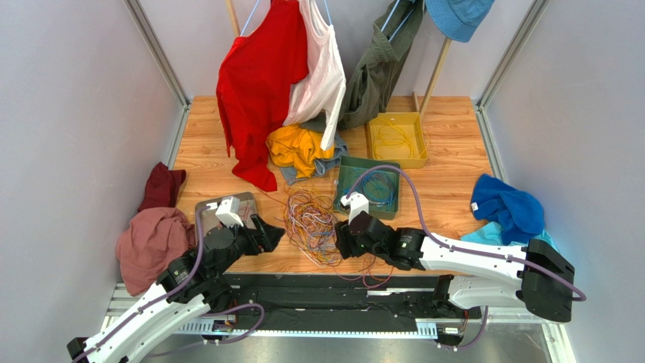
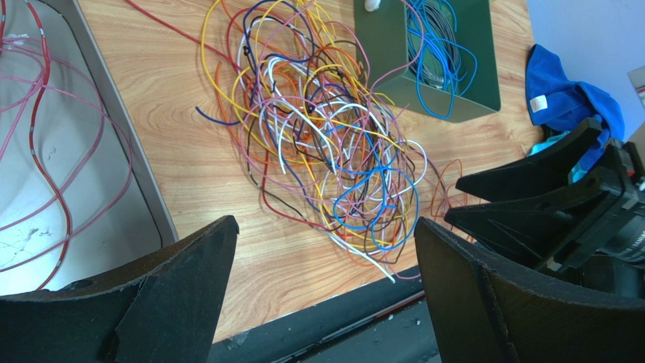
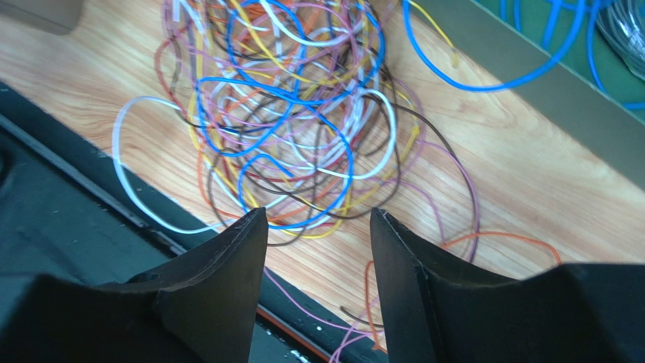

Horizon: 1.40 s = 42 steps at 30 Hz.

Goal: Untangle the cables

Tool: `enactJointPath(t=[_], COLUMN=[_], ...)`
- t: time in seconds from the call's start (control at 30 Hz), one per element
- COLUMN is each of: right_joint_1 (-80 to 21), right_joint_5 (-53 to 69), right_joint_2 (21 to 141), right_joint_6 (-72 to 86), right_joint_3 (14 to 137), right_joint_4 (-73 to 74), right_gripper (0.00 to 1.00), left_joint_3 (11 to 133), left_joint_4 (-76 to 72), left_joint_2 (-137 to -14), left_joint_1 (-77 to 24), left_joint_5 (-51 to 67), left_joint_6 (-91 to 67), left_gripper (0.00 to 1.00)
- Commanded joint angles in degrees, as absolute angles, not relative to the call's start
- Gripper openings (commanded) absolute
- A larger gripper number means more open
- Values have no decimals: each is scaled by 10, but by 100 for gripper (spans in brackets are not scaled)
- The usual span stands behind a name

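Sorting looks partly done: most cables [image 1: 312,223] tangled, some in green tray [image 1: 341,189]; left gripper [image 2: 324,227], right gripper [image 3: 318,213] both spread, empty.

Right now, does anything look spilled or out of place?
Yes. Strands of the cables trail off the table's near edge onto the black rail, and a blue wire loops out over the wall of the green tray.

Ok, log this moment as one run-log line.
cables: one tangled heap on table | left fingers: open, empty | right fingers: open, empty, at heap's near edge
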<state>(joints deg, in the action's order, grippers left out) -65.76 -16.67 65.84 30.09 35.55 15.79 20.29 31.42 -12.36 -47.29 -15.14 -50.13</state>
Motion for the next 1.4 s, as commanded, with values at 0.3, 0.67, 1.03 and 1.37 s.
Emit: enactJointPath(t=[0.3, 0.67, 1.03, 1.37], right_joint_1=[-658, -709, -860, -862], right_joint_5=[-183, -240, -325, -270], right_joint_2=[767, 663, 483, 501], right_joint_6=[346, 349, 214, 170], right_joint_3=[365, 371, 644, 816], right_joint_4=[88, 135, 293, 345], right_gripper=[49, 0, 0, 0], left_joint_3=[195, 196, 183, 109], left_joint_4=[287, 302, 125, -169], left_joint_2=[-143, -126, -79, -83], left_joint_1=[-475, -475, -475, -475], left_joint_5=[-130, -142, -125, -10], left_joint_6=[-514, -514, -417, -348], left_gripper=[95, 95, 99, 99])
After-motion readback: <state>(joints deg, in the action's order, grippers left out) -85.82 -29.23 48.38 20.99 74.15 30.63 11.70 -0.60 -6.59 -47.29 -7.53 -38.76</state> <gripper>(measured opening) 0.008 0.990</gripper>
